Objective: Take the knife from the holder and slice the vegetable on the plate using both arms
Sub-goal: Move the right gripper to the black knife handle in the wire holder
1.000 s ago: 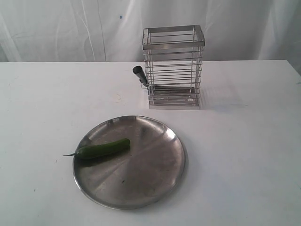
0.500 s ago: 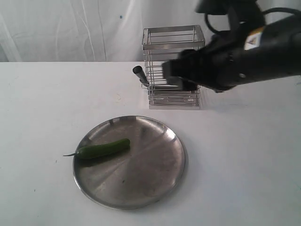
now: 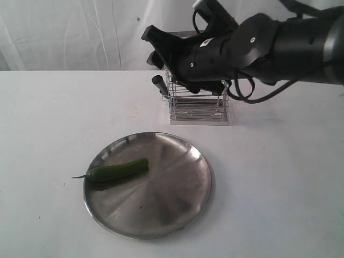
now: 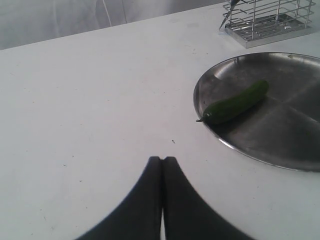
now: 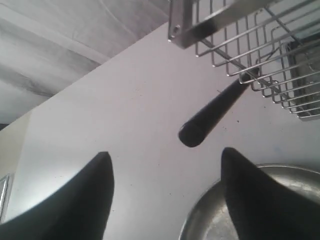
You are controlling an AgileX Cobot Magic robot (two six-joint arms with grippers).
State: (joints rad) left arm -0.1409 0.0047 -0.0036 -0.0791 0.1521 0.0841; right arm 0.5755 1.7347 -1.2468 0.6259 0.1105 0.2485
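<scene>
The wire holder (image 3: 199,110) stands at the back of the table. The knife's black handle (image 3: 160,85) sticks out of its left side, and the blade is hidden behind the bars. My right gripper (image 3: 152,48) hangs open just above and left of that handle. In the right wrist view the handle (image 5: 210,116) lies ahead of the open right gripper (image 5: 165,154), apart from both fingers. The green vegetable (image 3: 115,170) lies on the left part of the steel plate (image 3: 177,215). My left gripper (image 4: 162,159) is shut and empty over bare table, short of the vegetable (image 4: 235,102).
A white curtain backs the white table. The right arm's bulky black body (image 3: 258,45) covers the holder's top. The holder (image 4: 265,20) and plate (image 4: 280,135) lie beyond the left gripper. The plate's rim (image 5: 210,220) shows low in the right wrist view.
The right arm has come in from the right and swung left across the holder's top to above the knife handle. The vegetable, plate and holder have not moved.
</scene>
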